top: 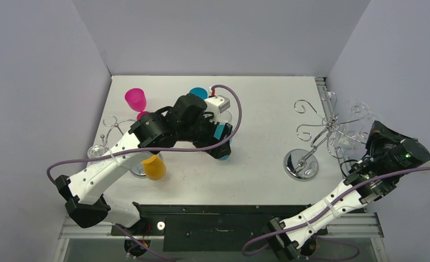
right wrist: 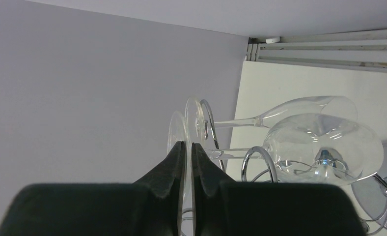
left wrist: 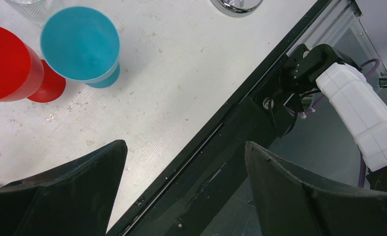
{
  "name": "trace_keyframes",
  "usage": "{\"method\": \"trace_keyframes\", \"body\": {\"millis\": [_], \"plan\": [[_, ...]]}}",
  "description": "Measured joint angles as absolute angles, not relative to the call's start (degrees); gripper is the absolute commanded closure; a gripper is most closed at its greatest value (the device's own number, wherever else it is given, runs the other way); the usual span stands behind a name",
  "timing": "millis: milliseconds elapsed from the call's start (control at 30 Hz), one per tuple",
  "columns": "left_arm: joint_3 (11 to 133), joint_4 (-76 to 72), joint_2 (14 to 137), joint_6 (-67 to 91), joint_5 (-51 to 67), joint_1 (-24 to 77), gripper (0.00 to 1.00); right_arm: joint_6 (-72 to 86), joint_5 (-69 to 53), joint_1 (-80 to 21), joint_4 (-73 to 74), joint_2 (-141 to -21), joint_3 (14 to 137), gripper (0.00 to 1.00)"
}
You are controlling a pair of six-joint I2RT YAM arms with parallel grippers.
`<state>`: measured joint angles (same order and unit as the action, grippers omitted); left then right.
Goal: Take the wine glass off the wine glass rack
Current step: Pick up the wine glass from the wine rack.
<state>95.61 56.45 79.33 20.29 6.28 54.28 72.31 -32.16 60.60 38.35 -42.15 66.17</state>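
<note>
Robot lab: grey walls (top: 38, 82), white table (top: 267, 109).

1. Here's the wine glass (right wrist: 329, 142): clear glass, smooth, glinting.
2. The wine glass rack (top: 324, 128) is thin polished metal wire, and its base (top: 300, 164) is mirror-bright chrome.
3. Table (left wrist: 181, 73): white, matt, finely ribbed, speckled with grime.
4. Teal cup (left wrist: 79, 44) and red cup (left wrist: 7, 61): smooth plastic, soft sheen.
5. Right gripper (right wrist: 188, 146): matt black, finely grained.
6. Arm shell (left wrist: 363, 113): smooth white plastic, lightly glossy.

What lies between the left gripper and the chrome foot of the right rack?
Nothing: in the top view, the table between left gripper and chrome foot is bare.
</note>
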Motion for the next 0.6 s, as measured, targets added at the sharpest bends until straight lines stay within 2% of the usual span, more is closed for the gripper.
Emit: {"method": "trace_keyframes", "body": {"millis": [600], "plan": [[95.90,56.45,79.72,20.27,6.28,54.28,0.13,65.23,-23.97,60.31,45.89,-43.44,76.49,1.00]]}}
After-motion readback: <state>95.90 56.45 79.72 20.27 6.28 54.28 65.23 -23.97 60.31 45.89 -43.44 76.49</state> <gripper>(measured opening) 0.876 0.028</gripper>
